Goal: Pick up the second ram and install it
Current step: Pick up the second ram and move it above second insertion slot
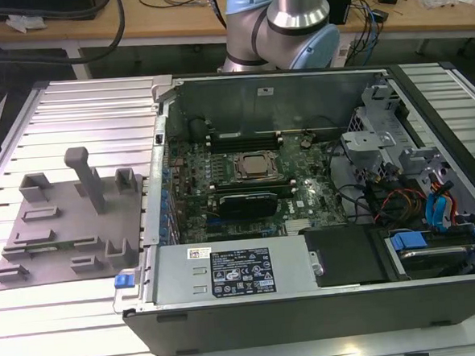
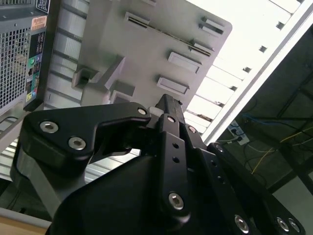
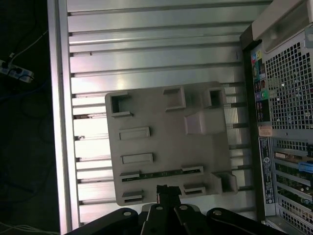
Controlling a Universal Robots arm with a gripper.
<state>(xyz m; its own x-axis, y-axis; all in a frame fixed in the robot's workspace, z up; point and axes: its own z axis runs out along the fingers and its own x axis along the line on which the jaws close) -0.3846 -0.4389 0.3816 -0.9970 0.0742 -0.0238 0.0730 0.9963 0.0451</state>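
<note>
The second ram (image 3: 161, 174) is a thin dark-green stick lying in a long slot of the grey holder plate (image 3: 166, 142). In the second wrist view the ram (image 2: 166, 33) shows edge-on, and in the exterior view the ram (image 1: 40, 247) is a thin line on the plate (image 1: 63, 229), on the exterior view's left of the open computer case (image 1: 310, 303). My gripper (image 3: 167, 189) hangs well above the plate, away from the stick. Its black fingers (image 2: 168, 115) are pressed together with nothing between them.
The holder plate carries a tall grey post (image 1: 88, 179) and several raised pockets. Inside the case, the motherboard (image 1: 303, 194) holds the processor (image 1: 255, 167) and long memory slots (image 1: 246, 187). The case's rear panel (image 3: 283, 122) borders the plate. Cables (image 1: 433, 206) fill the case's right side.
</note>
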